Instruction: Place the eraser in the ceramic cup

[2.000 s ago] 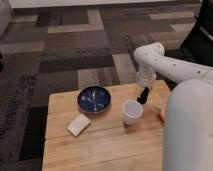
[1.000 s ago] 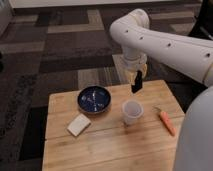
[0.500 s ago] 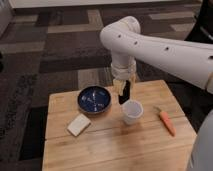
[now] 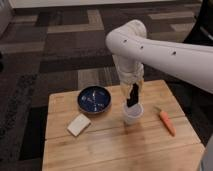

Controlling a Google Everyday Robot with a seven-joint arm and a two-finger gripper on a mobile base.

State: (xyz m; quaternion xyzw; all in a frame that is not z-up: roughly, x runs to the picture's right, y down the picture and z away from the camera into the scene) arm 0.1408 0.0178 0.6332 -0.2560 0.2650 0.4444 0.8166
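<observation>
Since a moment ago, the gripper (image 4: 133, 98) is shifting right and is now hanging directly over the ceramic cup (image 4: 132, 116), clenching the black eraser (image 4: 133, 95) just above its rim.

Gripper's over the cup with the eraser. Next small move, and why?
Probably lower the eraser into the cup, then open the gripper. It hangs shut on the black eraser, whose lower end sits right at the white cup's mouth, so it should drop in.

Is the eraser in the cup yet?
Not yet: the eraser hangs from the gripper, shut on it, just above the upright ceramic cup.
</observation>
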